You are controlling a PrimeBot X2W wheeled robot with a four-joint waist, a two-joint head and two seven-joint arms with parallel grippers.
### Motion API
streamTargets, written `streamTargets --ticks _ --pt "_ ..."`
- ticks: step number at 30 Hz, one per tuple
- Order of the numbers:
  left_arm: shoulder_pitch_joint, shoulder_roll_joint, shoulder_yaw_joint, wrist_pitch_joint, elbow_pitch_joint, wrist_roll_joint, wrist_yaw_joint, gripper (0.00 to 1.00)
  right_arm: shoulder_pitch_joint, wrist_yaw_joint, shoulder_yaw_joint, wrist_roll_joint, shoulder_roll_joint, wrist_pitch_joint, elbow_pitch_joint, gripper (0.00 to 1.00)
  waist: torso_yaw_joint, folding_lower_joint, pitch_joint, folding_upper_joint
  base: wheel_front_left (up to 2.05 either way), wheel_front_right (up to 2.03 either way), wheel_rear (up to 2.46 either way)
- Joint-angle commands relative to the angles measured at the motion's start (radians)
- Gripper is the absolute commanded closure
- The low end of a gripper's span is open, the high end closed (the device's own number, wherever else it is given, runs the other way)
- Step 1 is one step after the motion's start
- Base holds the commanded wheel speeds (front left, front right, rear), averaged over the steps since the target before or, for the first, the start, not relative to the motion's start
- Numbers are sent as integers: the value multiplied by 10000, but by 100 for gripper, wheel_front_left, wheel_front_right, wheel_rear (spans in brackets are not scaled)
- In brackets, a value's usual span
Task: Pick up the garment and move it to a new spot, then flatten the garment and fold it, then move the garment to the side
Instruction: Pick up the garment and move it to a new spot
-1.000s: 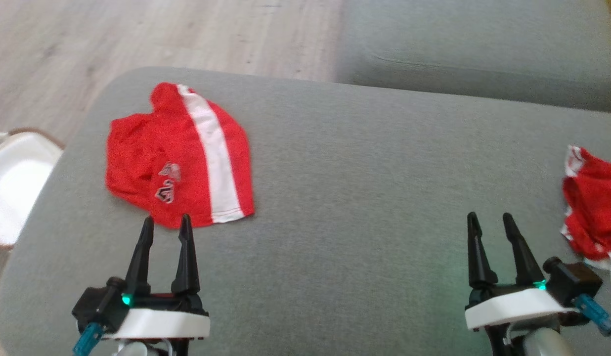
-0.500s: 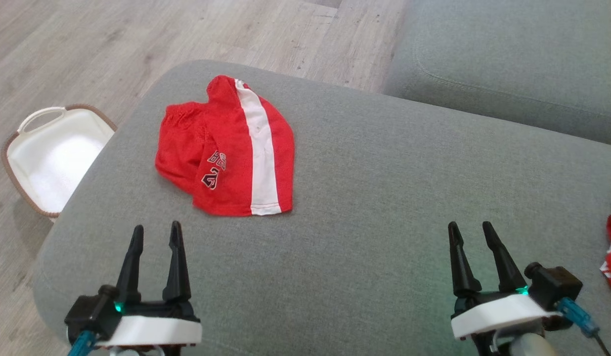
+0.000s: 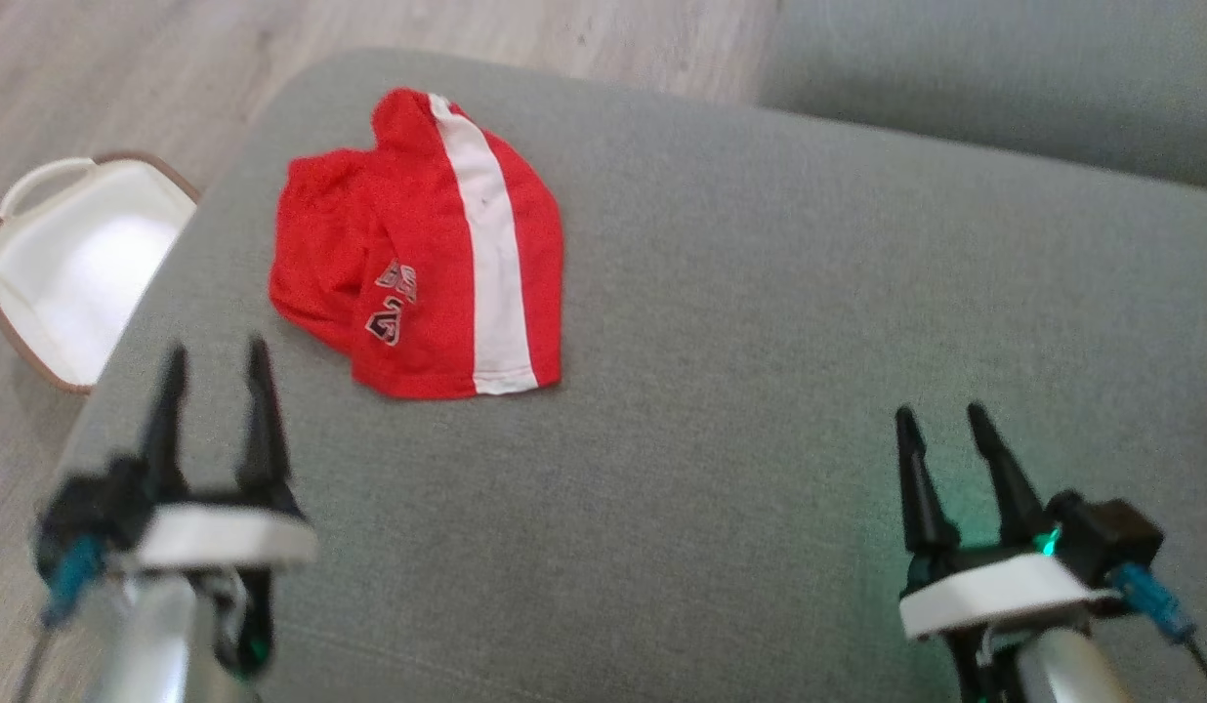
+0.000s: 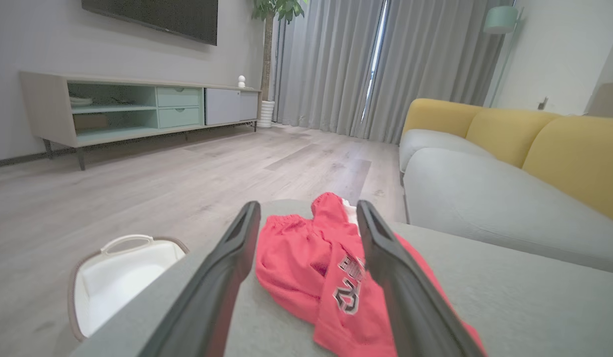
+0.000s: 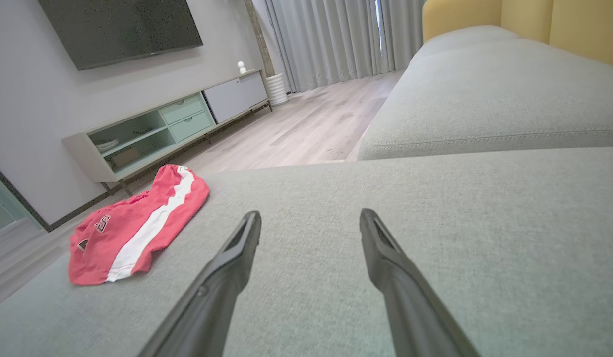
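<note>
Red garment (image 3: 423, 254) with a white stripe lies loosely folded on the grey sofa cushion (image 3: 760, 342), toward its far-left corner. Left pincer (image 3: 217, 349), blurred in the head view, fingers apart, empty, near the garment's near-left edge. Right pincer (image 3: 940, 412) fingers apart, empty, well apart from the garment over bare cushion. White basket (image 3: 76, 264) on the floor beside the cushion. Left wrist view frames the garment's lettering between its fingers. Right wrist view has the garment off to its left, with TV unit (image 5: 162, 129) and curtains (image 5: 336, 39) behind.
</note>
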Motion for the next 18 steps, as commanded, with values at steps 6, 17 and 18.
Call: streamTargets --ticks 6,17,18 --pt "-2926 1411 44 663 1359 7 15 0 -980 -7 -151 -556 -51 -89 -819 0 -541 -1 1373 0 0 0 0" --pt "-5620 2887 -2240 3935 4922 -1561 15 0 -1570 -7 -413 -937 -51 197 -1730 0 -1272 -1 2639 0 0 0 0" --pt "-5724 2940 -2415 4168 5141 -1775 15 0 -1594 -7 -404 -944 -51 214 -1784 0 -1328 -1 2690 0 0 0 0"
